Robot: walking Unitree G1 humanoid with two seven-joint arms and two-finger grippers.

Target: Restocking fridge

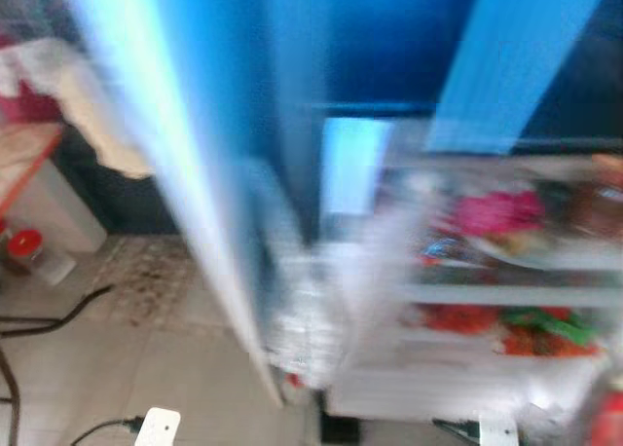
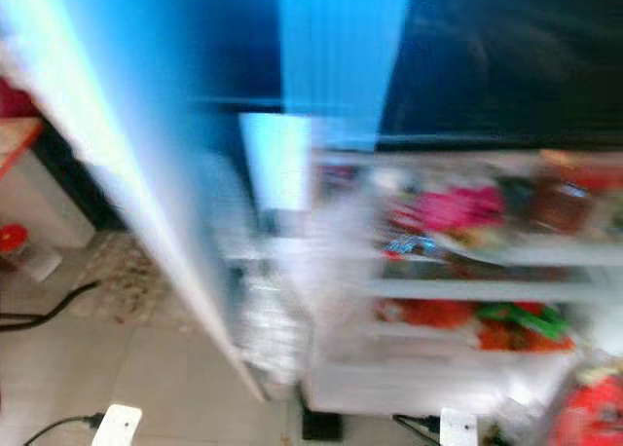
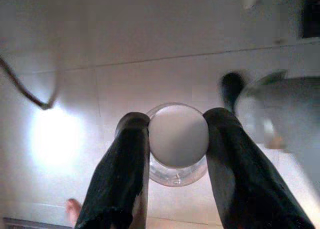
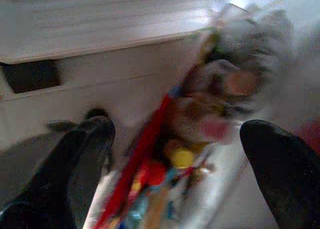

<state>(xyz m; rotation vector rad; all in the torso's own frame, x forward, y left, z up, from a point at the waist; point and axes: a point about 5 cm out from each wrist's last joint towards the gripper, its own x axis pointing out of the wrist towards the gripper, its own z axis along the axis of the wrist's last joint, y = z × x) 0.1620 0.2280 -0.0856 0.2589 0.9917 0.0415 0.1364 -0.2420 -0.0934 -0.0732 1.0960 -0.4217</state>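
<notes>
Head views: heavily blurred; I see the fridge (image 1: 506,300) open ahead, blue door (image 1: 195,154) swung left, shelves stocked with indistinct red, pink and green items.
Left wrist: left gripper (image 3: 176,134) clamped on a clear jar (image 3: 178,139) with a white lid, above tiled floor (image 3: 125,39).
Right wrist: right gripper (image 4: 180,139) spread apart around many blurred colourful items (image 4: 200,134); I cannot tell contact.

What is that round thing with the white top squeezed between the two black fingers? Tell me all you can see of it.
It looks like a clear container with a white round lid, seen from above in the left wrist view. The lid is smooth and matte; a transparent rim, glass or plastic, shows around and below it. The left gripper holds it, one black finger pressed on each side of the lid. It hangs above a pale tiled floor. Its contents cannot be seen.
</notes>
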